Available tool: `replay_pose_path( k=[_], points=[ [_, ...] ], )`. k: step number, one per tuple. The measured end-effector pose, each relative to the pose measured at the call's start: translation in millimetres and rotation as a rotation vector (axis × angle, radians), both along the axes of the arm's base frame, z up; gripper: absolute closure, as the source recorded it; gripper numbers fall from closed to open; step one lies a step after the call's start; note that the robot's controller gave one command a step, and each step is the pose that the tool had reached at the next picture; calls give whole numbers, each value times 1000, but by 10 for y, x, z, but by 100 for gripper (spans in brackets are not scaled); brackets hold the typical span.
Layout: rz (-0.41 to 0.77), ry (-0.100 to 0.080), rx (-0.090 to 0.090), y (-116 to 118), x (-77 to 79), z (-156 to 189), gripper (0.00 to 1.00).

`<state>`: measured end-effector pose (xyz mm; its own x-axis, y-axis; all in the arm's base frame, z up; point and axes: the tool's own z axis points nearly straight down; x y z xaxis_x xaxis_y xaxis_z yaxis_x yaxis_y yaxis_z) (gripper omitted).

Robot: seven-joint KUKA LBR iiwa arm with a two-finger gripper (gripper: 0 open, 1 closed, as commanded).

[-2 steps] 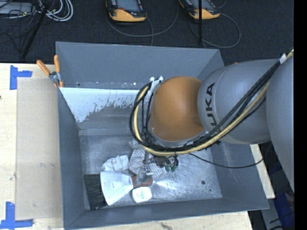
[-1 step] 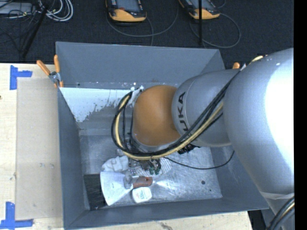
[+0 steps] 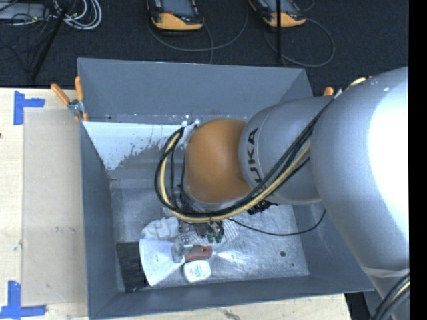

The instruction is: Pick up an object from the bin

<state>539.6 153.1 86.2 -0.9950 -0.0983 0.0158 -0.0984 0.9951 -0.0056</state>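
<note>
Brown piece [image 3: 199, 251], small and oblong, is seen just beside the gripper [image 3: 193, 239], on its lower side in the view, low in the bin [image 3: 93, 212]. Whether the gripper is apart or together cannot be told, as it is largely covered by the orange cover [image 3: 210, 159] and cables [image 3: 163, 172]. A white tag [image 3: 197, 271] is seen below the gripper, a white sheet [image 3: 155, 262] to its lower left and a crumpled cloth [image 3: 157, 229] to its left. A black block [image 3: 130, 267] lies further left, touching the sheet.
</note>
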Motion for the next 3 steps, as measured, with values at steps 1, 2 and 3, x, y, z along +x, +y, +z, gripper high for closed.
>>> replay_pose_path(
  k=[1, 2, 3],
  points=[
    [-3, -5, 3, -19, -39, 35, 100],
    [-5, -5, 3, -21, -39, 35, 100],
    [-6, -5, 3, -21, -39, 35, 100]
  ],
)
